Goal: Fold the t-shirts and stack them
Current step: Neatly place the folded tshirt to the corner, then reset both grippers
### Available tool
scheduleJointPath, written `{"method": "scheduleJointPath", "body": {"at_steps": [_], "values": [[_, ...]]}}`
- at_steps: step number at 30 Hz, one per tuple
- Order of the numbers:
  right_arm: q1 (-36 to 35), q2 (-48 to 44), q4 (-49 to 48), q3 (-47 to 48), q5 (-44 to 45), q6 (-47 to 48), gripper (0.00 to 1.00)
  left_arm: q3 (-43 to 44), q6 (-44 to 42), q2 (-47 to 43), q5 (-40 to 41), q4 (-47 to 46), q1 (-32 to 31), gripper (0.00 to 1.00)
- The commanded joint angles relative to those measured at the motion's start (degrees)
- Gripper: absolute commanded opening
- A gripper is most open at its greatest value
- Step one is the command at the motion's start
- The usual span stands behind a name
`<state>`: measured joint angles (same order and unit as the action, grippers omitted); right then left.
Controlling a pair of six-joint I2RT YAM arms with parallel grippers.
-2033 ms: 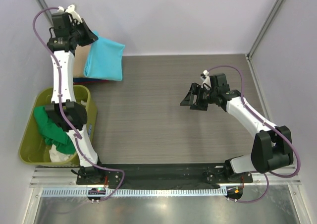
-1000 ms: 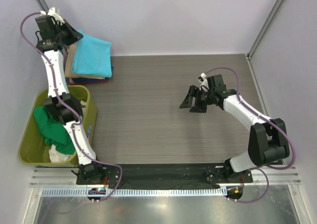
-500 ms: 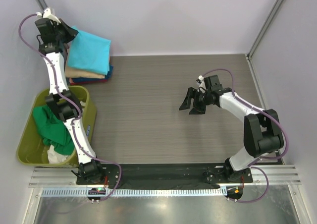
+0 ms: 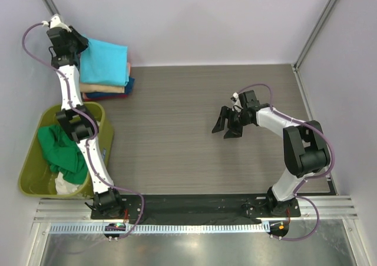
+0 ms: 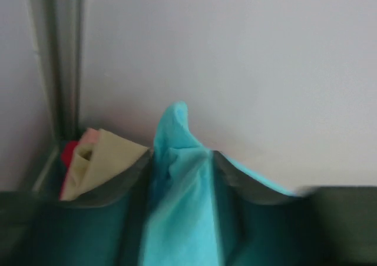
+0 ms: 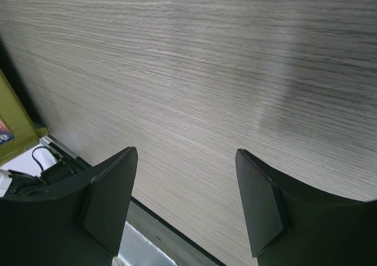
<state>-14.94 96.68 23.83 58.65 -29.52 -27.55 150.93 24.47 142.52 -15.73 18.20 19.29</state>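
No legible text, label or number anywhere.

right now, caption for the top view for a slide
Left gripper releases the turquoise shirt on the corner stack, right gripper hangs open over the table, green shirt sits in the bin.

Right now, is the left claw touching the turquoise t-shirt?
Touching. In the left wrist view, the turquoise t-shirt fills the narrow gap inside the left claw and presses against both of its fingers.
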Motion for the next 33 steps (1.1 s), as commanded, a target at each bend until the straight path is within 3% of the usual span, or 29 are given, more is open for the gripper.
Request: {"method": "scheduleJointPath", "body": {"at_steps": [1,3,12,21,28,33], "values": [[-0.8,-0.5,-1.9,1.8,0.0,-0.3,0.73,0.2,-1.3,-1.2,12.9,-8.0,1.4,0.51],[-1.1,-1.5,-1.9,1.0,0.2,-0.5,0.73,-2.4,-2.0,-2.9,13.2,-9.9,1.0,1.00],[-1.4,-9.9,-1.8,-3.0,0.7,-1.5,0.73,-14.1,-2.7,-19.4,18.8,-7.5,-2.7,1.00],[-2.4,-18.5,-0.1,-5.1,1.7,-2.5,0.74,-36.8,4.2,-40.9,21.0,-4.8,-6.7,1.00],[-2.7,-27.3,2.3,-5.9,0.9,-3.1,0.74,-47.8,9.6,-54.9,17.5,8.0,-9.2,1.00],[-2.8,-33.5,1.9,-8.3,1.0,-5.3,0.75,-64.8,9.2,-67.4,10.5,14.2,-11.6,1.00]]}}
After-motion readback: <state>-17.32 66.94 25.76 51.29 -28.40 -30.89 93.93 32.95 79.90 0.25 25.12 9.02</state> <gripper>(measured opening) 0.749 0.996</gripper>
